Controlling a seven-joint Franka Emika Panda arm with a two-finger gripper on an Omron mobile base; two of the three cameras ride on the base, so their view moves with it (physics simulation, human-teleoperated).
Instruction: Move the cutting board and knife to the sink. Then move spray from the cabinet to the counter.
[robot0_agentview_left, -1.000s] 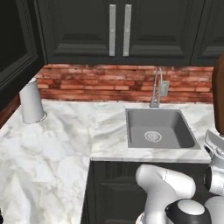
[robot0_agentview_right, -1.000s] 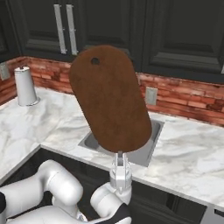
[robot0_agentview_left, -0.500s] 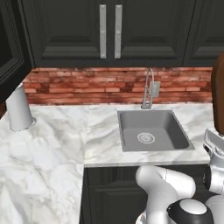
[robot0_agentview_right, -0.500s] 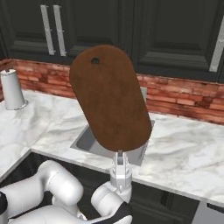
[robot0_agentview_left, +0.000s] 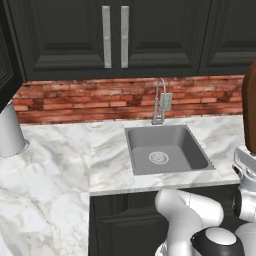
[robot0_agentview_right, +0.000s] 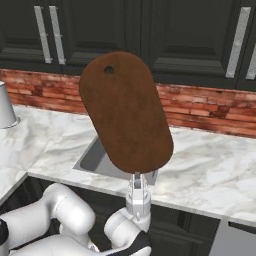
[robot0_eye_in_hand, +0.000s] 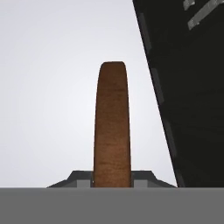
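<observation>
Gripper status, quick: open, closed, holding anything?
Gripper: closed on the bottom edge of the cutting board, holding it upright short of the sink.

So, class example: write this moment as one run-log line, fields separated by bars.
gripper: shut on cutting board | board: upright, raised above counter | sink: nothing in basin | step: carrying board to sink
</observation>
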